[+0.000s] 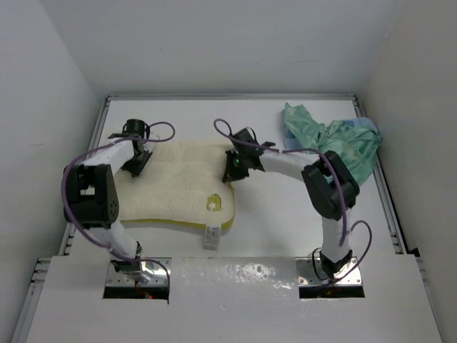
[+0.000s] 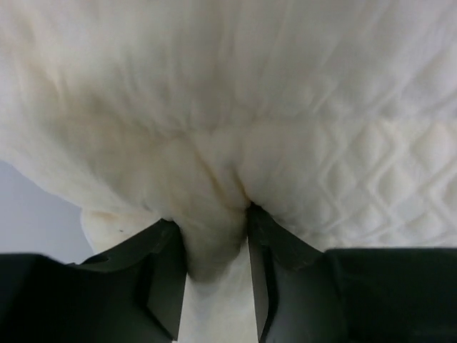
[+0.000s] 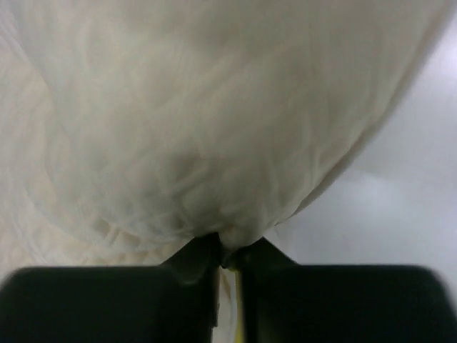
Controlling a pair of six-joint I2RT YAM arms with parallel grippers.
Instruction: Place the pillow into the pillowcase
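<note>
– On the worktop (image 1: 278,214), seen from up high, where is the pillow (image 1: 178,182)?

– It lies flat, a bit left of the middle. Its yellow logo (image 1: 213,204) is near the front corner, and a little white tag (image 1: 211,236) sticks out from that edge. The pillowcase (image 1: 335,143) is a crumpled green heap in the far right corner, well apart from the pillow.

– Is any of the pillow inside yet?

– No, none. I think the job has only just started. The pillow is being grabbed, and all the putting-in is left to do.

– What about the arms?

– The left fingers (image 1: 136,164) are on the pillow's left side. The right fingers (image 1: 233,168) are on its right edge.

– And the left wrist camera?

– The pillow (image 2: 228,107) fills the view. The left fingers (image 2: 178,264) are partly closed and squeeze a thick, puffy fold of it between them.

– The right wrist camera?

– The right fingers (image 3: 214,257) are almost fully shut. They pinch a thin bit of the pillow (image 3: 200,128) at its edge. Bare worktop (image 3: 400,200) shows on the right.

– What stands in the way?

– The pillowcase is all bunched up, and I cannot see its opening. Both sets of fingers are busy with the pillow, so I think nothing is free to hold the pillowcase open. The right arm also reaches across just in front of the heap.
</note>
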